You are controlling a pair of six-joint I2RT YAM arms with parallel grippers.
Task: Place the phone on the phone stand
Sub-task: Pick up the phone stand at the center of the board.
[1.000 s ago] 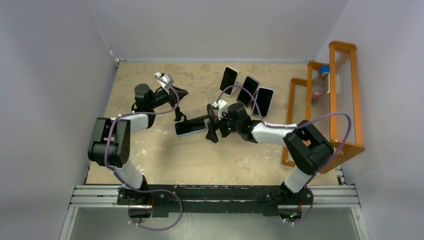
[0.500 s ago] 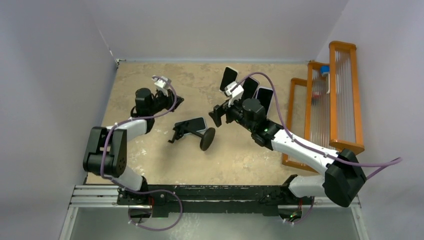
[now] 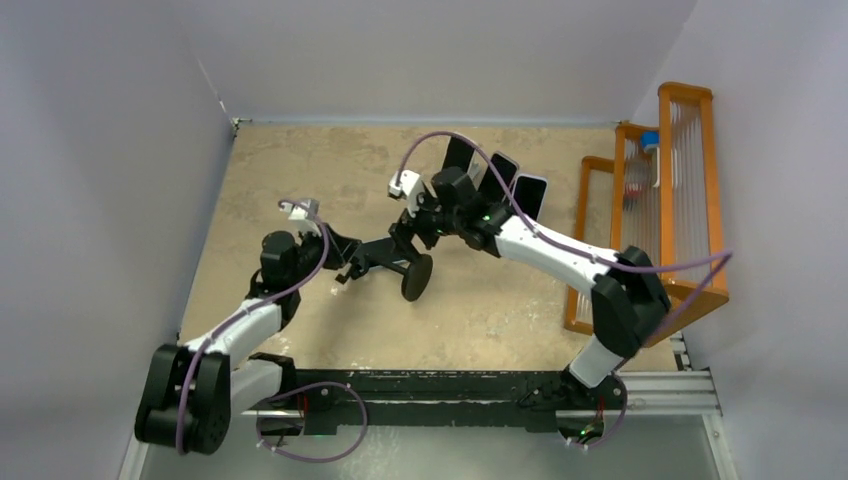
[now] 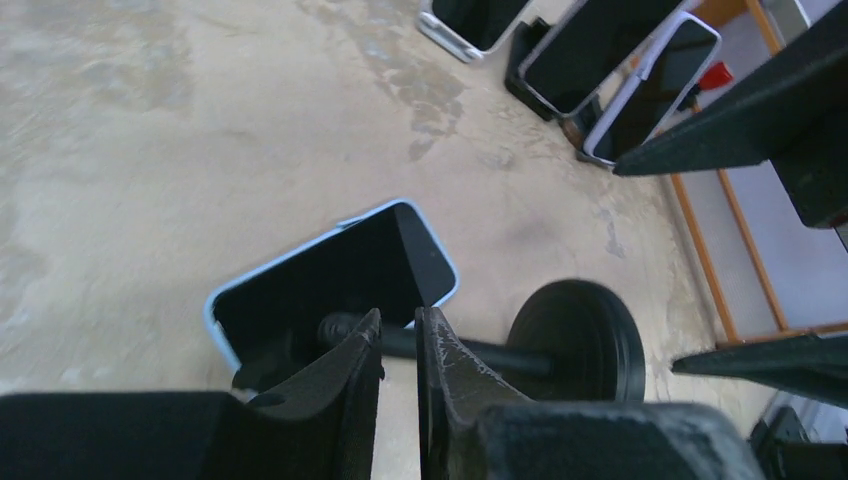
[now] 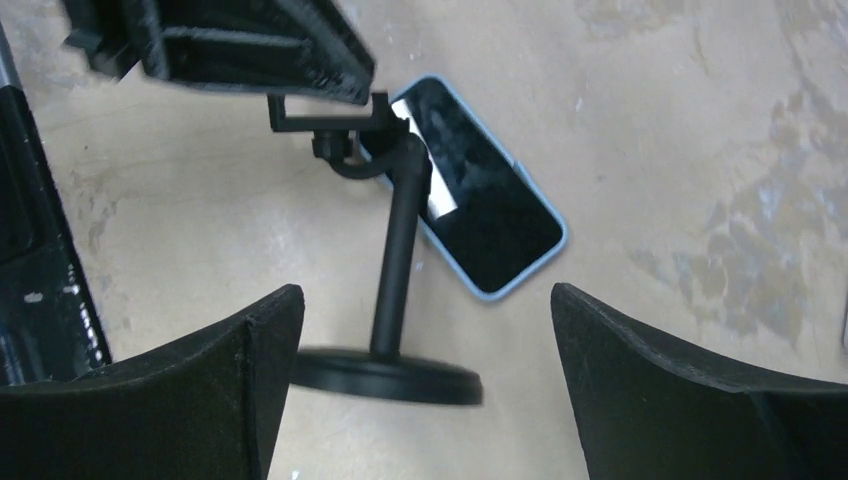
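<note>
A phone with a light-blue edge (image 4: 335,275) lies flat, screen up, on the table; it also shows in the right wrist view (image 5: 485,210). The black phone stand (image 3: 415,277) lies toppled on its side, its pole (image 5: 398,270) across the phone's end and its round base (image 4: 575,340) on edge. My left gripper (image 4: 398,330) is slightly open and empty, just left of the stand's cradle (image 3: 338,258). My right gripper (image 5: 425,295) is wide open and empty above the stand (image 3: 405,235). In the top view the phone is partly visible between the two grippers.
Three other phones lean on stands at the back (image 3: 458,155) (image 3: 500,170) (image 3: 530,195). An orange rack (image 3: 690,200) stands along the right edge. Grey walls close in the table on the left, back and right.
My right gripper has risen above the toppled stand. My left arm has pulled nearer toward the stand's cradle. Stand and phone have stayed put since half a second ago.
</note>
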